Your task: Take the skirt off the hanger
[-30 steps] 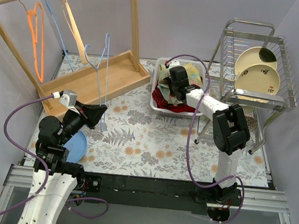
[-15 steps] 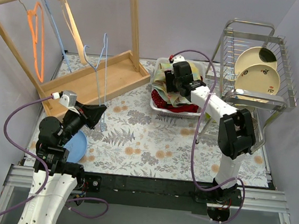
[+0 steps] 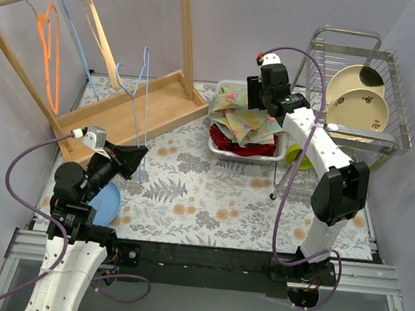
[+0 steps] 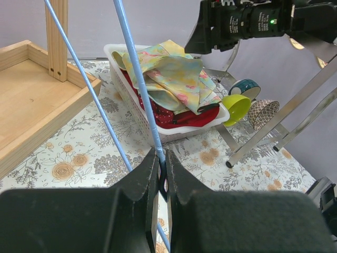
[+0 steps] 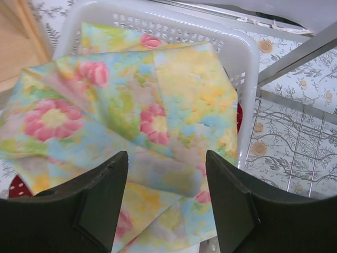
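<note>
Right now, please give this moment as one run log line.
left gripper: shut on hanger | right gripper: open above skirt | skirt: off hanger, in basket

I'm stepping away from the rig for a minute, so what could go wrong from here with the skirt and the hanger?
The skirt lies loosely heaped on the basket, over its rim, and might slide out. The left gripper pinches only a thin wire of the blue hanger, which could twist or slip. The right gripper hangs open above the skirt, its arm close to the dish rack, which it might bump.
</note>
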You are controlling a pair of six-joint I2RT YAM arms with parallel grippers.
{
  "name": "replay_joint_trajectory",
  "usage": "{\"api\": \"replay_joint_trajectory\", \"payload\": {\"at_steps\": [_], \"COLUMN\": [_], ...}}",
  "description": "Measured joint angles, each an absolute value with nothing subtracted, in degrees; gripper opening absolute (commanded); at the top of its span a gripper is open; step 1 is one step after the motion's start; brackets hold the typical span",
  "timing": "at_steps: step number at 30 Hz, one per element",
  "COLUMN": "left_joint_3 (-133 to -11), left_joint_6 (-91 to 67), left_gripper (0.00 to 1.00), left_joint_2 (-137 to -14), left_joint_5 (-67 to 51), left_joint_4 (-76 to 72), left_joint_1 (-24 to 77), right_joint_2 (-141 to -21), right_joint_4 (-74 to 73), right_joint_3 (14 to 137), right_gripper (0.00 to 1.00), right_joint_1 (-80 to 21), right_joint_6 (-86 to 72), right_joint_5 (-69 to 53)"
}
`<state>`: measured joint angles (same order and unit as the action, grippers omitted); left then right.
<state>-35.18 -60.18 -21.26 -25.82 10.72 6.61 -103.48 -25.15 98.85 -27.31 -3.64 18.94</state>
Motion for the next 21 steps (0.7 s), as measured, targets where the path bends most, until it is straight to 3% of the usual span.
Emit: {"api": "replay_joint_trajectory", "payload": {"at_steps": [10, 21], "left_joint_3": [-35.2, -35.1], "left_joint_6": [-60.2, -60.2], "left_gripper": [0.00, 0.00], "left_joint_2": [-21.3, -21.1], "left_joint_5": [-25.8, -25.8], "left_joint_4": [10.7, 10.7], "left_joint_1": [6.6, 6.6], "right_joint_2": [-116.4, -113.4], "right_joint_4": [-18.2, -23.1], "right_joint_3": [92.1, 95.9], "right_gripper": [0.65, 0.69], "right_joint_1": [-25.8, -28.0], "right_joint_6": [-4.9, -4.2], "right_joint_5": [19.0, 23.5]}}
